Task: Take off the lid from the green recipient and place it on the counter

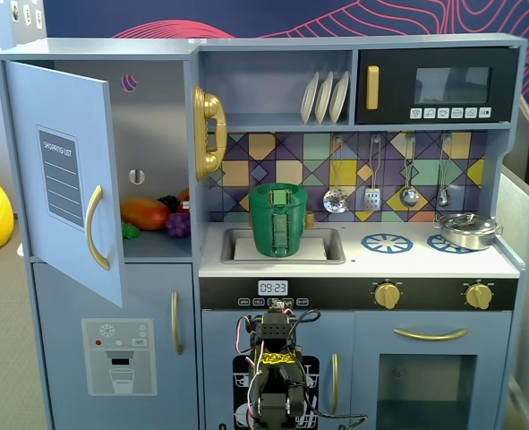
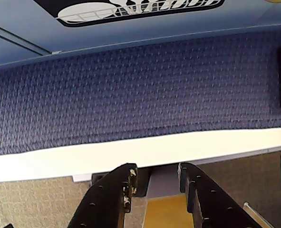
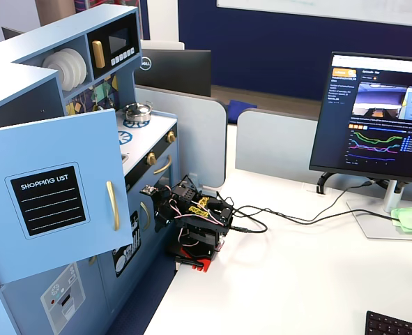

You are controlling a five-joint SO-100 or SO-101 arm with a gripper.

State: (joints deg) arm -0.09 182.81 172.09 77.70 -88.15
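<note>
The gripper [image 2: 154, 183] hangs empty with jaws apart; at its twelve o'clock in a fixed view, the lid [image 1: 278, 189] caps the green recipient [image 1: 277, 226] in the counter [image 1: 362, 260] sink.

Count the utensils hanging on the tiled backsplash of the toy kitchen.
4: ladle, small grater, spoon and another utensil, left to right above the counter in a fixed view.

Shelf overhangs green recipient [image 1: 277, 220]; backsplash behind; counter [image 1: 362, 262] front and right side clear.
</note>
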